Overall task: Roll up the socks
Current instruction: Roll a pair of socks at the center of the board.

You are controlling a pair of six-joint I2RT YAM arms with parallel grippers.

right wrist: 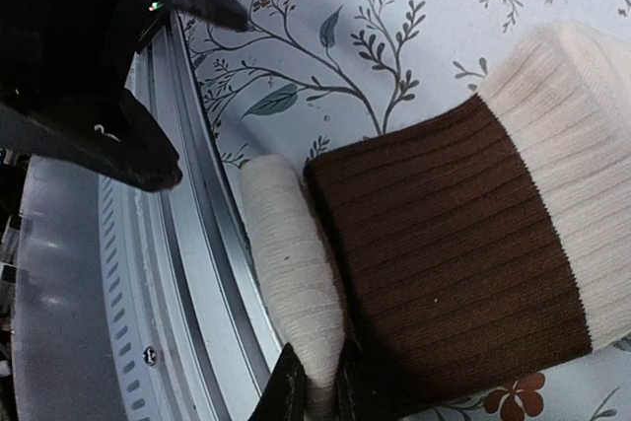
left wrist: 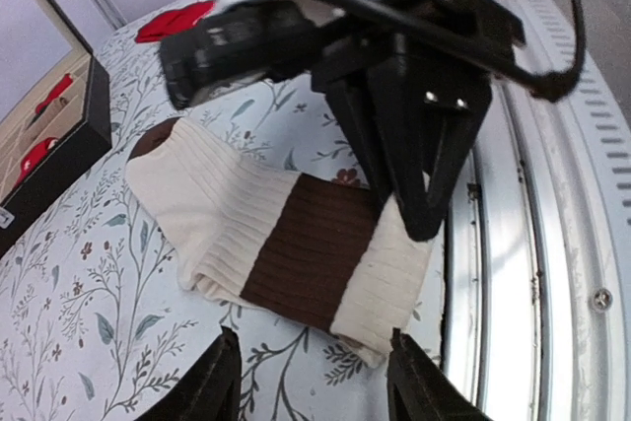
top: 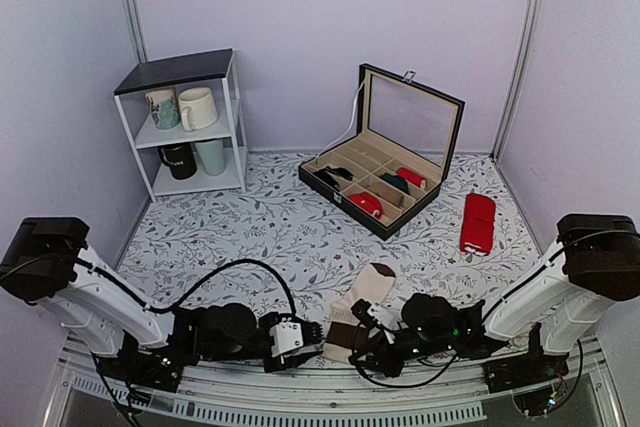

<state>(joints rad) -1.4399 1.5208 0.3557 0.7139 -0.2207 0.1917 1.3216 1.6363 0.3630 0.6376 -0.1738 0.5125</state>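
The socks (top: 362,309) lie flat at the near table edge, banded cream and dark brown. In the left wrist view the socks (left wrist: 276,234) lie just beyond my left gripper (left wrist: 315,386), which is open and empty, its fingertips short of the cream cuff. My left gripper (top: 312,335) sits left of the socks in the top view. My right gripper (top: 366,335) is at the cuff end. In the right wrist view my right gripper (right wrist: 320,396) is shut on the cream cuff (right wrist: 291,273), which is curled into a small roll beside the brown band (right wrist: 444,244).
An open black compartment box (top: 440,197) with small red and dark green bundles stands at the back. A plain red pair (top: 477,222) lies to its right. A white shelf (top: 238,117) with mugs stands at the back left. The metal table rail (right wrist: 187,293) runs right beside the cuff.
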